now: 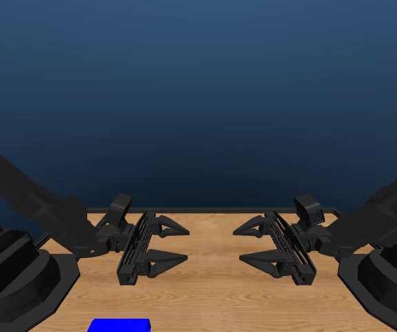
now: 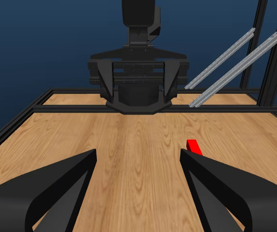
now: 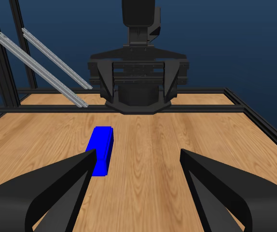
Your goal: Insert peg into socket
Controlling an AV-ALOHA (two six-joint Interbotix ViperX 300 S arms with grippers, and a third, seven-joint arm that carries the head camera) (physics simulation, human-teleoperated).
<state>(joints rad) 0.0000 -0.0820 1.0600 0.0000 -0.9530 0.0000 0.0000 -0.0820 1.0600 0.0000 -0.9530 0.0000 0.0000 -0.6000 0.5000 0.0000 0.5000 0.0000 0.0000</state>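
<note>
Across the wooden table (image 1: 212,290) the left gripper (image 1: 165,242) and right gripper (image 1: 254,242) hover with jaws spread wide, each holding nothing. Only a red end of the peg (image 2: 193,146) shows in the left wrist view, lying flat across the table on the right arm's side; the socket (image 3: 101,150) lies flat on the boards on the left arm's side, and its edge peeks into the head view's lower rim. Both look rigid, smooth and probably light, so slipping seems the likeliest risk. A pinch across the narrow sides near mid-length should hold each steady, leaving the ends free.
</note>
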